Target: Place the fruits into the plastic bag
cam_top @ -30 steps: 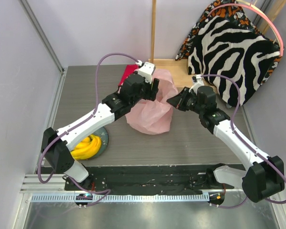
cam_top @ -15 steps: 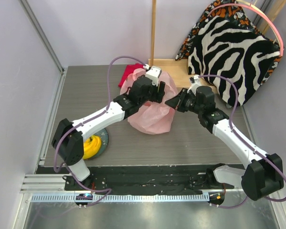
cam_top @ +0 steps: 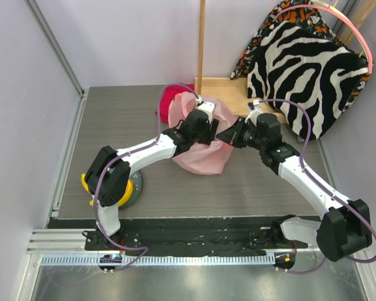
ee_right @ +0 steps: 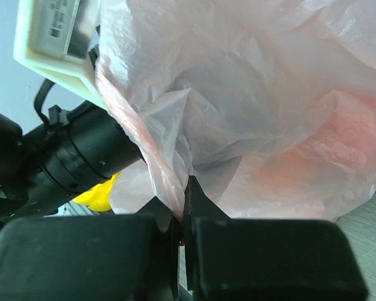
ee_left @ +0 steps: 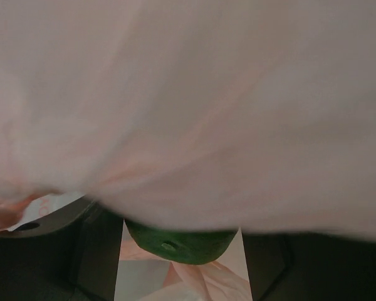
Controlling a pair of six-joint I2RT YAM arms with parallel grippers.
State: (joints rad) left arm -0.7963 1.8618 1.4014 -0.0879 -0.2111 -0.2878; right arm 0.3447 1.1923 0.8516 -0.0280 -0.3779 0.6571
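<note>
Bag [cam_top: 200, 153]: thin, limp, slippery film, heaped mid-table; it is judged best taken by the rim, never the belly. Its rim is pinched flat in the clenched right gripper [ee_right: 180, 216]. Green fruit [ee_left: 178, 241]: small, firm, apt to roll; it is clasped across its middle by the left gripper [cam_top: 207, 130] at the bag mouth, film draped over the lens. Bananas [cam_top: 120, 191], judged heavier, are seen on the plate [cam_top: 138, 185], near left.

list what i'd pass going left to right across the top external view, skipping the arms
bananas → magenta cloth → pink plastic bag → zebra-print cushion
</note>
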